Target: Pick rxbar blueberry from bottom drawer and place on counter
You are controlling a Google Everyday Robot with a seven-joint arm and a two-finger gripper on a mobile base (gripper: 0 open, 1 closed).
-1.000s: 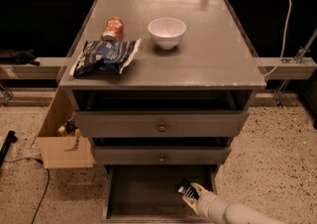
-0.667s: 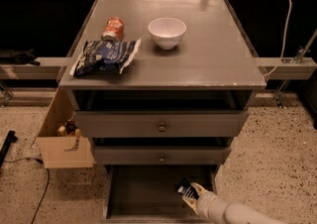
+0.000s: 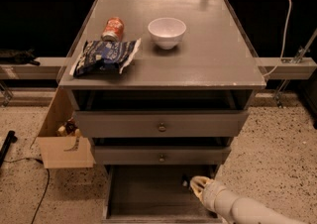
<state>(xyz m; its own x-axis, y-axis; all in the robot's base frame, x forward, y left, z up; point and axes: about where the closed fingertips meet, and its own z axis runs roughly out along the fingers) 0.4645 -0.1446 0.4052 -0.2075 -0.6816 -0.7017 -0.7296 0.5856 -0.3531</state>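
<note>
The gripper [image 3: 197, 187] is seen inside the bottom drawer [image 3: 143, 193], at its right rear; it is shut. The rxbar blueberry [image 3: 185, 182] is made out as a small dark shape in that same corner. On lifting, the bar could be struck against the middle drawer [image 3: 163, 154] overhanging it (clearance looks tight) and dropped short of the counter [image 3: 213, 54].

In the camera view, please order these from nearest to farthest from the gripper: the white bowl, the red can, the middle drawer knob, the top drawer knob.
The gripper is low in the bottom drawer, at its right side.
1. middle drawer knob, just above it
2. top drawer knob, higher up
3. white bowl, mid counter
4. red can, back left
</note>
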